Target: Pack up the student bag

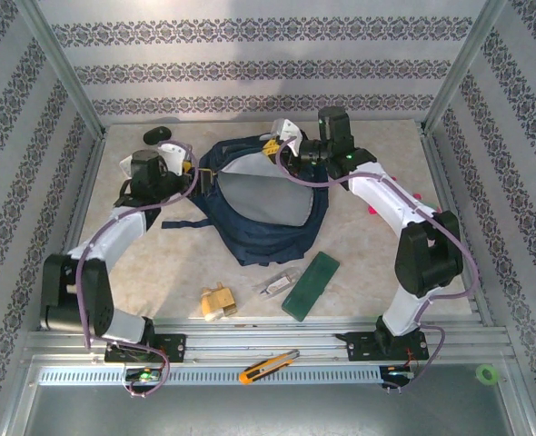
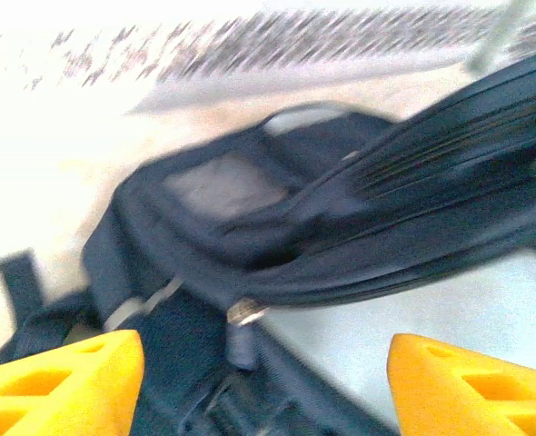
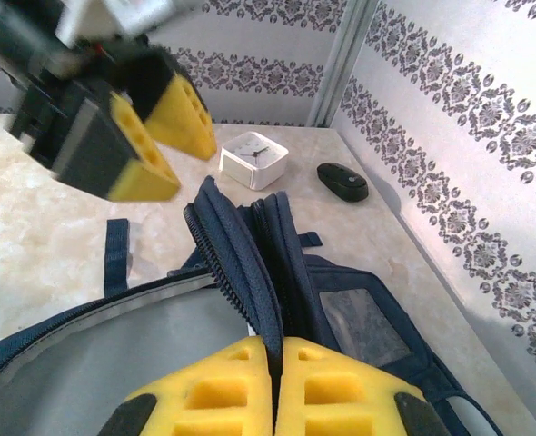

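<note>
Pinching the zipper edge of one student bag, right pincer is clamped; left pincer stands open

Matt navy cloth student bag, smooth marbled table

One student bag, one white clock, one black mouse, one green case, one tan block, one small silvery item, one orange utility knife, one green tape roll.
</note>
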You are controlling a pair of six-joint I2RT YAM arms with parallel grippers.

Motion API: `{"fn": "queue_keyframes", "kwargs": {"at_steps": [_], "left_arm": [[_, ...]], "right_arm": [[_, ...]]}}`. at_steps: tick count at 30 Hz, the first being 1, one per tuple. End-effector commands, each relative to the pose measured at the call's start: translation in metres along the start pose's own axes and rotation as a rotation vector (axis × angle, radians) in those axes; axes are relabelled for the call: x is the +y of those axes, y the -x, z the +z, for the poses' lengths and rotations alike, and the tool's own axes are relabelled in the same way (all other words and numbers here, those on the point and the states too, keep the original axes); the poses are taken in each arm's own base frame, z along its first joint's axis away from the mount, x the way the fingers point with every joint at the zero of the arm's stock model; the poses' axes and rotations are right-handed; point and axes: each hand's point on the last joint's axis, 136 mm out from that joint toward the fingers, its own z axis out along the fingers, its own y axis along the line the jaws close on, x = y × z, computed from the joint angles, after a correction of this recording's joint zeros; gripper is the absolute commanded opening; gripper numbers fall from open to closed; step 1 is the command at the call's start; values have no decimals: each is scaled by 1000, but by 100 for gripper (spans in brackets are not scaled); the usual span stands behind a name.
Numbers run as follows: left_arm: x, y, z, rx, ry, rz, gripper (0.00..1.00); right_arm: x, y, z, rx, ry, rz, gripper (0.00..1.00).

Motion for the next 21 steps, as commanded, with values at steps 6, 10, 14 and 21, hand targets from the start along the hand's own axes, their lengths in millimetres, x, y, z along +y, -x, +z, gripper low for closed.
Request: {"fn": "queue_keyframes", "kwargs": {"at_steps": [6, 10, 14, 21], "left_arm": [[-60, 54, 2, -163, -244, 545, 83], [-64, 68, 24, -171, -287, 620, 84], [-73, 73, 45, -167, -319, 673, 85], [-111, 52, 70, -86, -468, 835, 82]], "right_arm": [[4, 40, 1, -116, 53, -80, 0], [8, 41, 3, -116, 65, -79, 0], [15, 43, 6, -121, 90, -84, 0], [20, 48, 14, -111, 115, -76, 0]]}}
